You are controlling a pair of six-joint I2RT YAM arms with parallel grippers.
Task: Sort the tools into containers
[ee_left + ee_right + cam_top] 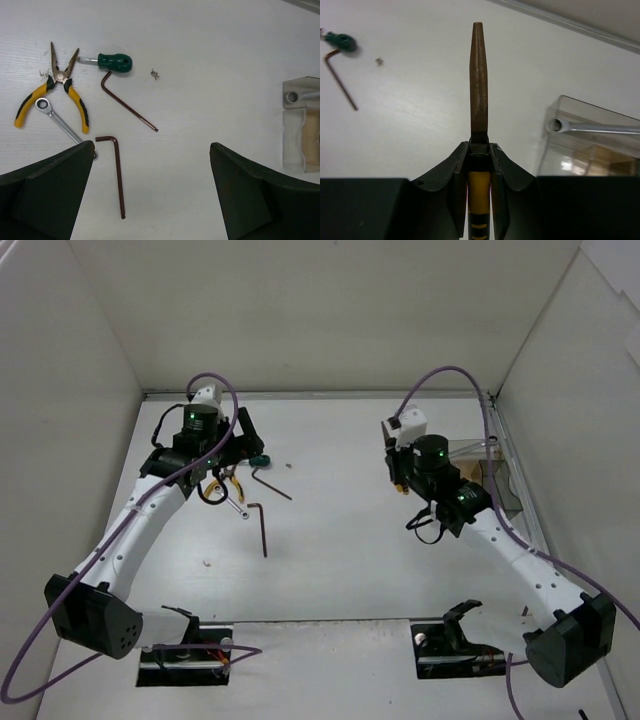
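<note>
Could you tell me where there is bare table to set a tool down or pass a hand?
Free: the middle of the table, between the hex keys and the containers; only a tiny screw lies near its left edge. Crowded: the left, where pliers, wrench and screwdriver cluster under the open left gripper.

The top camera looks down from above and behind my arms, taking in the whole table point(340, 560). My left wrist camera faces down past my left hand point(151, 145), high over the table, with the green screwdriver point(115, 62) ahead. My right wrist camera looks forward along my right hand point(480, 147), high over the table. Both wrist views share that screwdriver and the clear bin point(580, 150).
</note>
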